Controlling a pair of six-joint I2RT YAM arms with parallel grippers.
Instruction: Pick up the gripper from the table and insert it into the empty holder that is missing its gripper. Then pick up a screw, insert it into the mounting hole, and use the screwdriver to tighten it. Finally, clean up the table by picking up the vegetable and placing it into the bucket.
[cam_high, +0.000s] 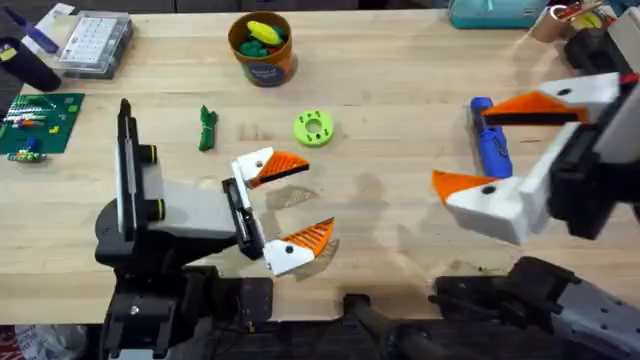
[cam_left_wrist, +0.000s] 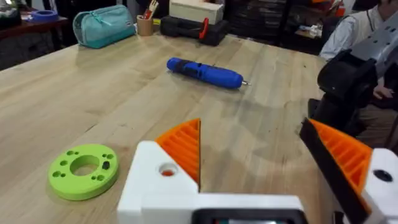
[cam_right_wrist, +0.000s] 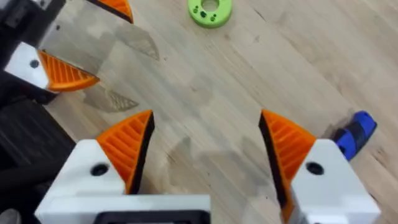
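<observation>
Table (cam_high: 400, 60): we see the whole wooden top from overhead, with both arms raised over its near half.
Right gripper (cam_high: 505, 145): we find its white fingers with orange pads spread wide and holding nothing, hovering on the side of the lime ring away from the left gripper. Its own camera shows bare wood between the pads.
Left gripper (cam_high: 290, 205): we see it spread wide as well, empty, just on the near side of the lime ring.
Views: we get the orange bucket and the vegetable from overhead; the left wrist camera adds a teal pouch (cam_left_wrist: 102, 25) and a black case (cam_left_wrist: 189, 30) at the table's far edge, beyond the screwdriver.
Bucket (cam_high: 262, 50): we place it at the far side of the table, beyond the lime ring, with yellow and green pieces inside.
Screwdriver (cam_high: 490, 140): blue, lying flat on the wood, well away from the lime ring; from overhead its middle appears between the right gripper's two fingers, but we cannot tell how far below them it lies. Its tip points away from the ring in the left wrist view.
Lime ring (cam_high: 314, 128): flat on the wood between bucket and left gripper.
Vegetable (cam_high: 207, 128): dark green, lying on the wood beside the lime ring on the side away from the screwdriver, apart from both grippers, nothing covering it.
</observation>
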